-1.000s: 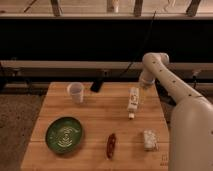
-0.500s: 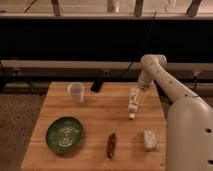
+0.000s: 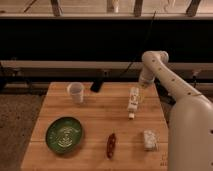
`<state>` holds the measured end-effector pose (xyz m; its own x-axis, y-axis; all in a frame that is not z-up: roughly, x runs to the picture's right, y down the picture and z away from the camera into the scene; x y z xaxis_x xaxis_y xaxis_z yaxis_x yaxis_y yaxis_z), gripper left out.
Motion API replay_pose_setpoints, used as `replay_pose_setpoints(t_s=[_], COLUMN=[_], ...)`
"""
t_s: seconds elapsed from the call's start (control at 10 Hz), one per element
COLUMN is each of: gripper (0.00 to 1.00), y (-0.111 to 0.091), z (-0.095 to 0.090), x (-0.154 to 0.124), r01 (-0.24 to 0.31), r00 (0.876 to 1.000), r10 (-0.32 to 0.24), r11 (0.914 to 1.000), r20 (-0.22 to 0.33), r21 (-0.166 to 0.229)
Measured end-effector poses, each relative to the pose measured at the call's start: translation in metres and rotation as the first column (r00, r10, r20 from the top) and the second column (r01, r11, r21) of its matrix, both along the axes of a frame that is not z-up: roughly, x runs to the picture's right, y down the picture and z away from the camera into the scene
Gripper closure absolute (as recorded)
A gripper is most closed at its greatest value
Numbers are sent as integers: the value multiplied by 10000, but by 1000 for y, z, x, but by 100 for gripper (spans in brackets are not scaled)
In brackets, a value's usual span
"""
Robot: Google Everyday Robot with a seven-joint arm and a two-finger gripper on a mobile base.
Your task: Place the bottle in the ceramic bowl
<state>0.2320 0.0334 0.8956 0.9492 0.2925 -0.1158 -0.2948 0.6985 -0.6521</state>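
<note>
Wood table (image 3: 97,117) | slim whitish plastic bottle (image 3: 133,101) at right | gripper (image 3: 139,90) at its upper end, grip: cannot tell | round green bowl (image 3: 54,129) front-left

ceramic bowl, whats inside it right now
Only its own pale swirl pattern shows inside the ceramic bowl; nothing covers its inside. The bottle is across the table, by the end effector near the right side.
</note>
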Motion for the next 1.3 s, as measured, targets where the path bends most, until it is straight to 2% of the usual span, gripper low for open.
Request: replay_pose_setpoints(t_s=[0.3,0.5,1.0,1.2,1.3], gripper=[20,20,20,20,20], y=[0,0,2,7,9], z=[1,1,2,3,4], x=[3,4,-2,-3,-3], r01=[-928,-1340,-2125,-2604,-3019], r00=[9891,9726,9347,9102,8860], r10=[923,1316,1960,2352,2707], r11=[9957,9910,9769,9651,9530], r20=[-1149,-1917,-2966,-3410,-3765], r21=[10,8,-241,-293,-252])
